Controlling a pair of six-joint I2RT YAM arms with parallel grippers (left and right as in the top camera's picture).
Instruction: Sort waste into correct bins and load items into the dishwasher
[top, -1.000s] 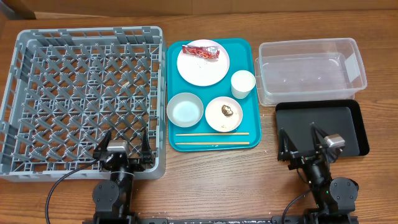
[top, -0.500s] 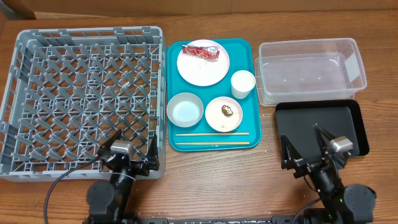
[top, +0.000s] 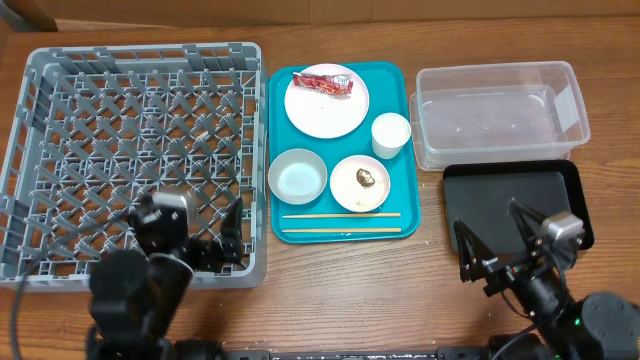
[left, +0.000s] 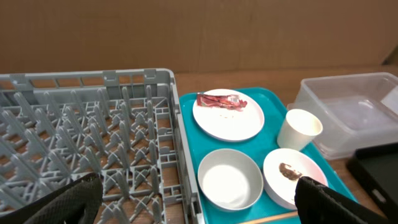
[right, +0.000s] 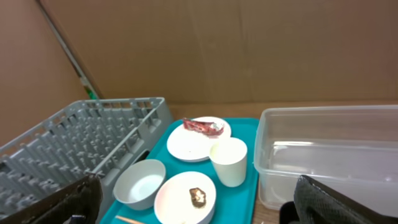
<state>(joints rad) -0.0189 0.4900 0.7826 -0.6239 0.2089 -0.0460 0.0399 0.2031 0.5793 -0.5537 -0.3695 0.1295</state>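
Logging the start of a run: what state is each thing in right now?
dish rack, no dishes in it
large plate, holds a red wrapper
small plate, holds a brown lump
bowl, upright, empty
cup, upright
chopsticks, lying side by side on the teal tray
clear tub, empty
black tray, empty
left gripper, open, holding nothing
right gripper, open, holding nothing

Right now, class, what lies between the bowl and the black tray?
The small plate with a brown lump, then bare table; the overhead view shows it.
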